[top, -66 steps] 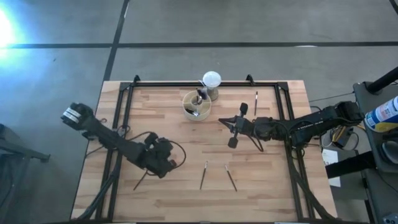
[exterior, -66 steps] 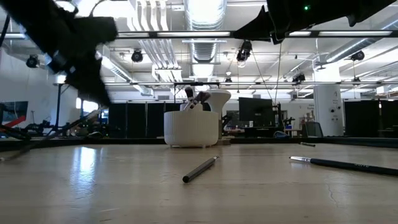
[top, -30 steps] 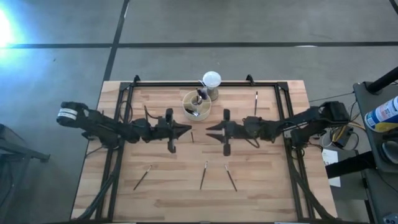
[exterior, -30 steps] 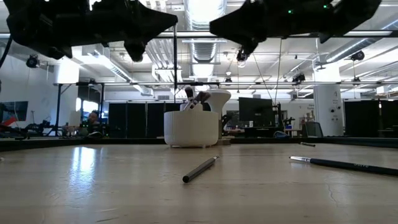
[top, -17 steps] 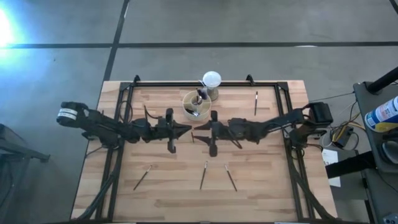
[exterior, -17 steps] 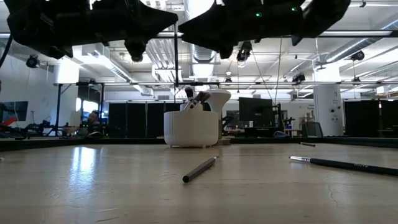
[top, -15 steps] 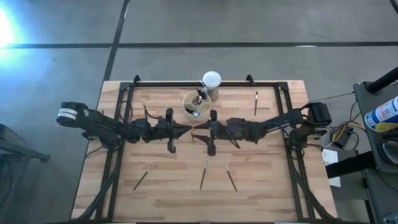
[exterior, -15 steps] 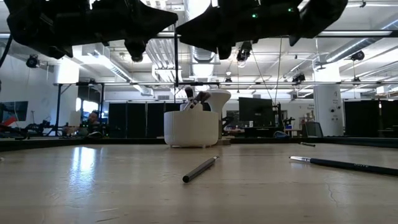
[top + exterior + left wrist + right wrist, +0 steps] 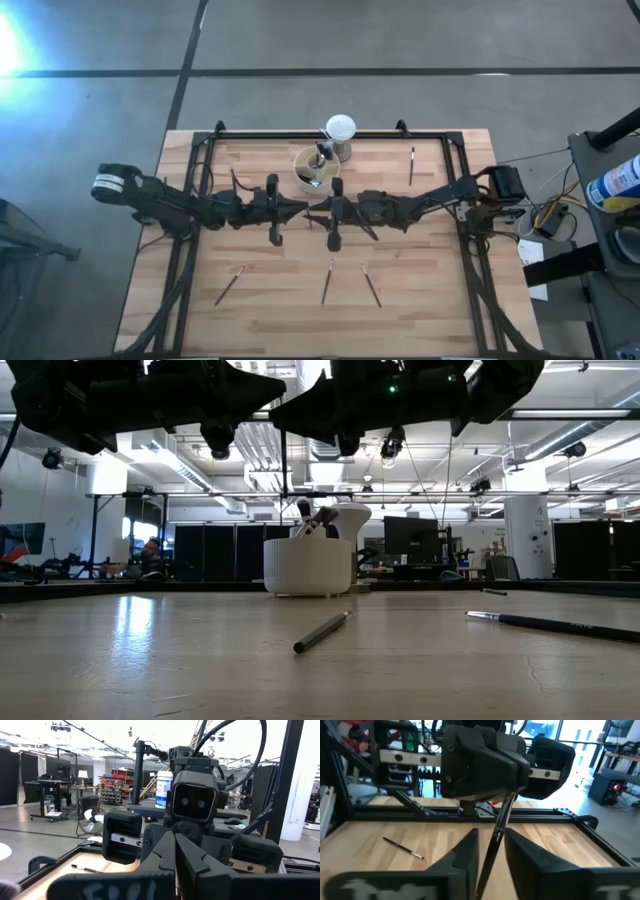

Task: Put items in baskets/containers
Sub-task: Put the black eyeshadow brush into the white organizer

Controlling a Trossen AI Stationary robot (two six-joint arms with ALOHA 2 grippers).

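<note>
A brush (image 9: 496,840) is pinched in the left claw (image 9: 303,211) and framed by the open right claw (image 9: 317,210), which should be closed before release; the cup (image 9: 314,166) sits just beyond.

Light wooden plank tabletop (image 9: 270,310), black metal frame along edges. Cream round organiser (image 9: 313,167) stands near far edge at centre, brushes upright inside; white ball on small stand (image 9: 340,134) just beside it, toward far edge. Three loose brushes lie near front: one left (image 9: 227,286), two at centre close together (image 9: 327,280) (image 9: 370,285). Another brush (image 9: 411,164) lies far right, near frame.
</note>
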